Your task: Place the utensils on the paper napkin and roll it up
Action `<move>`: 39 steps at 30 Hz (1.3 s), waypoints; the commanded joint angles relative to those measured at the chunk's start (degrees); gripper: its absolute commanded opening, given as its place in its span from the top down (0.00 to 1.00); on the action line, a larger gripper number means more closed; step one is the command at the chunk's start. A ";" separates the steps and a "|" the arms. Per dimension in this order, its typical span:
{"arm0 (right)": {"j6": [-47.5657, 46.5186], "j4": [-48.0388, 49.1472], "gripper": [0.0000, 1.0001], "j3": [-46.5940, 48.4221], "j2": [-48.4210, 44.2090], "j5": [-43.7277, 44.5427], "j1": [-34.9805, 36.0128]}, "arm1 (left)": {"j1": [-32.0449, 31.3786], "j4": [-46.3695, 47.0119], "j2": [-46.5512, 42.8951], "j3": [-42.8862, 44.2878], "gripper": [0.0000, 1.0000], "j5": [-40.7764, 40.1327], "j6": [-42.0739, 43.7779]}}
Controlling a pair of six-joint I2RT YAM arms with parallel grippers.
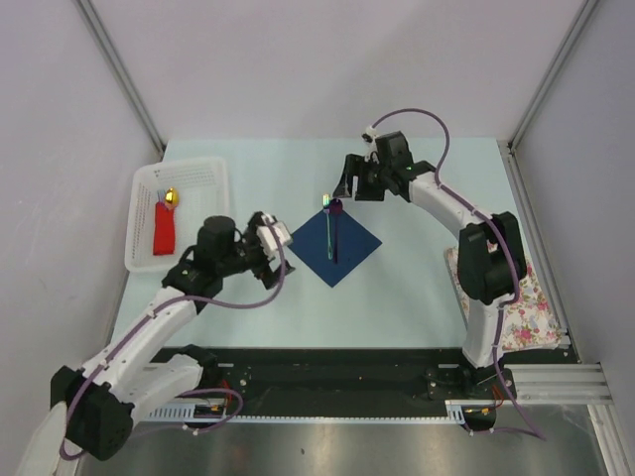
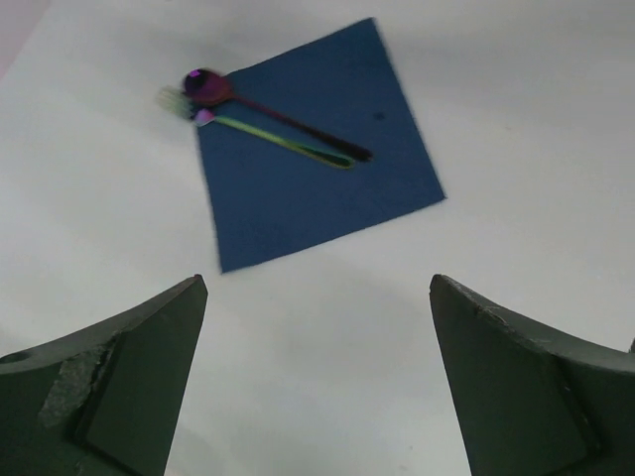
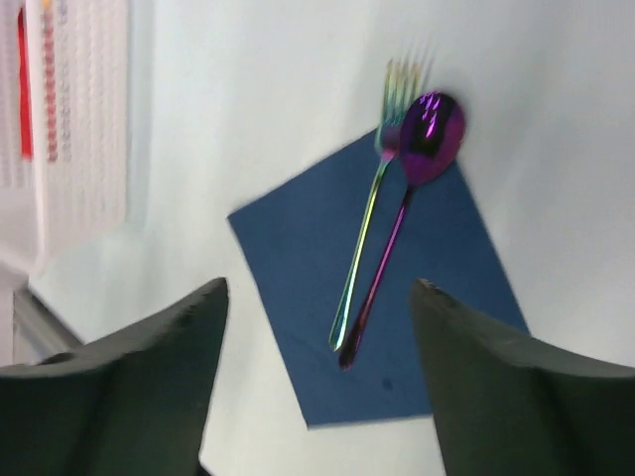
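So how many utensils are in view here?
4. A fork and a spoon lie side by side on the navy paper napkin, heads poking past its far corner, handle ends meeting near its middle. Two more, in the white basket, are partly hidden.

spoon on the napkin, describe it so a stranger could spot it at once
On the pale blue table, find the navy napkin lying like a diamond near the middle. Two slim utensils lie together on it; the spoon has the rounded purple bowl, the fork beside it greenish tines.
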 commanded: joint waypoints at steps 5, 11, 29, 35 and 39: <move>-10.34 -5.15 0.00 -9.57 -5.47 -15.73 -5.48 | -14.68 13.98 9.31 -4.81 0.00 -3.33 9.54; -10.87 -5.51 0.00 -12.21 -6.00 -19.33 -9.70 | -17.69 10.93 22.67 2.04 0.01 -0.28 11.63; -11.22 -6.65 0.00 -11.07 -4.07 -21.88 -12.78 | -22.52 5.13 39.55 11.19 0.61 -0.88 26.14; -10.78 -6.83 0.00 -10.54 -2.93 -22.85 -14.10 | -23.31 0.46 42.45 14.44 0.64 -2.11 26.06; -10.78 -6.83 0.00 -10.37 -2.49 -23.38 -14.45 | -23.67 -1.29 44.39 16.72 0.64 -3.69 25.27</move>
